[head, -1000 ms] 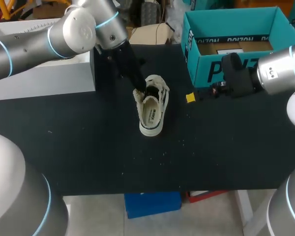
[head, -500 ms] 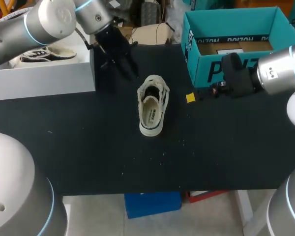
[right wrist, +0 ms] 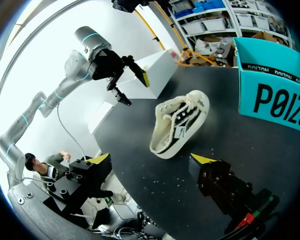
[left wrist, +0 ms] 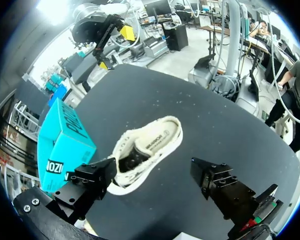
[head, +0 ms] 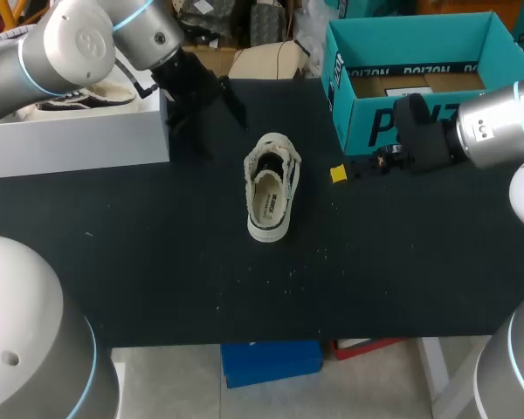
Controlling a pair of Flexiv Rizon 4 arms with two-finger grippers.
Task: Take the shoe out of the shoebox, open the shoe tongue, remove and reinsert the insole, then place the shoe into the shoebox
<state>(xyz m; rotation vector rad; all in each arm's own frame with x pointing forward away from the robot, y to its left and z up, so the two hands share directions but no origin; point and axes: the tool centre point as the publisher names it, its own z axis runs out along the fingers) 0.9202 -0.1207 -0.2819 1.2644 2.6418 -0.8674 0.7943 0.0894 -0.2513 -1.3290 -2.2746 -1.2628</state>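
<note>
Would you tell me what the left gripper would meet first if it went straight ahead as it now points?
Probably the shoe, which lies directly ahead of the open left gripper with nothing between them; depth is hard to judge.

Silver shells, black wrists, pale blue rings.
The left arm [head: 70, 44] and right arm [head: 498, 127] wear glowing bands at their joints; black, screw-studded fingers [right wrist: 225, 187] end in yellow tips, seemingly wedge-shaped.
</note>
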